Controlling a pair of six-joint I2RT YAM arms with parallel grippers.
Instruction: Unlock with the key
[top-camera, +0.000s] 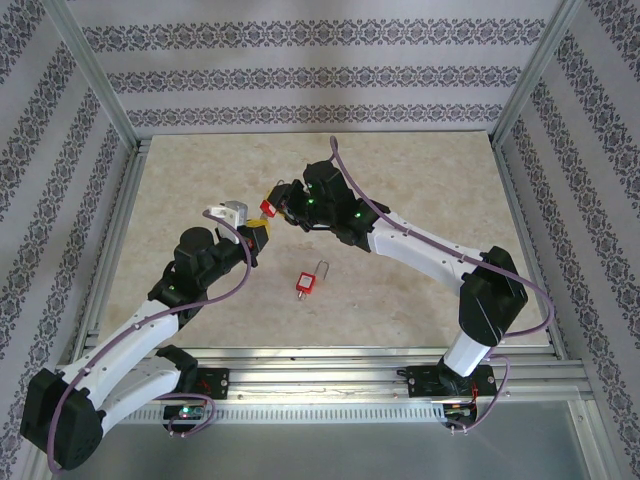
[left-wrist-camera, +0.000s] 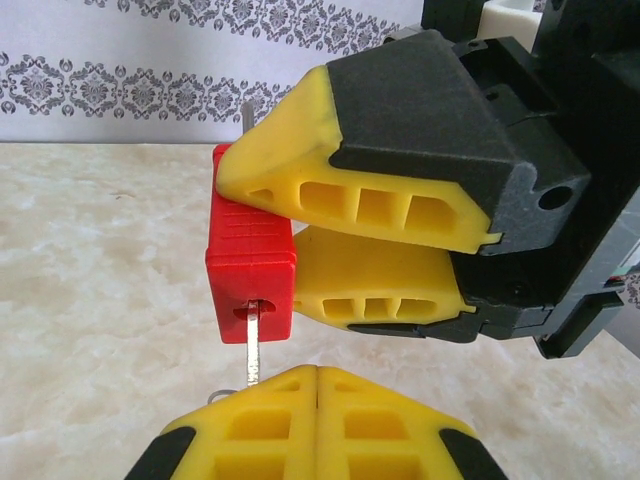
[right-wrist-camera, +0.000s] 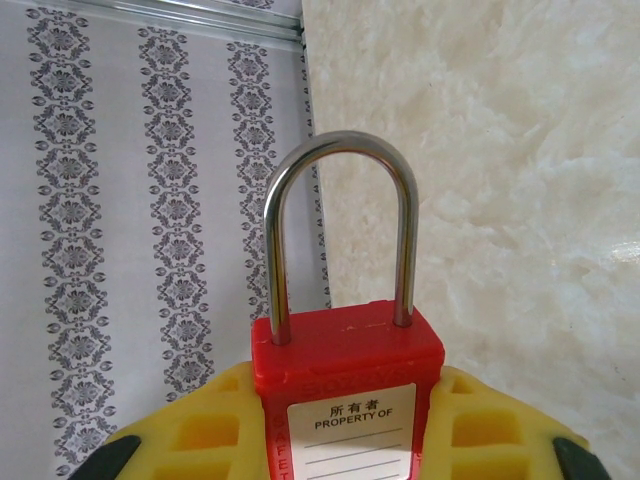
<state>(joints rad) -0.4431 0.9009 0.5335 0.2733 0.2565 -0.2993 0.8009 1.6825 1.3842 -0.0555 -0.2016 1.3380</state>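
Observation:
My right gripper (right-wrist-camera: 345, 410) is shut on a red padlock (right-wrist-camera: 345, 360). Its yellow fingers (right-wrist-camera: 205, 430) clamp the body from both sides, and the steel shackle (right-wrist-camera: 340, 150) stands closed above. In the left wrist view the padlock (left-wrist-camera: 250, 265) is seen from its bottom end between the right gripper's fingers (left-wrist-camera: 370, 205). The key (left-wrist-camera: 253, 345) is in the keyhole, and its blade runs down behind my left gripper's (left-wrist-camera: 318, 375) left finger. The left gripper's fingers are pressed together, with the key off to the left of their seam. From above, both grippers (top-camera: 262, 228) (top-camera: 285, 207) meet mid-table at the padlock (top-camera: 268, 207).
A second red padlock (top-camera: 304, 282) lies flat on the marble-patterned table (top-camera: 400, 180), nearer to me than the grippers. Patterned walls and aluminium frame posts (top-camera: 90, 75) enclose the table on three sides.

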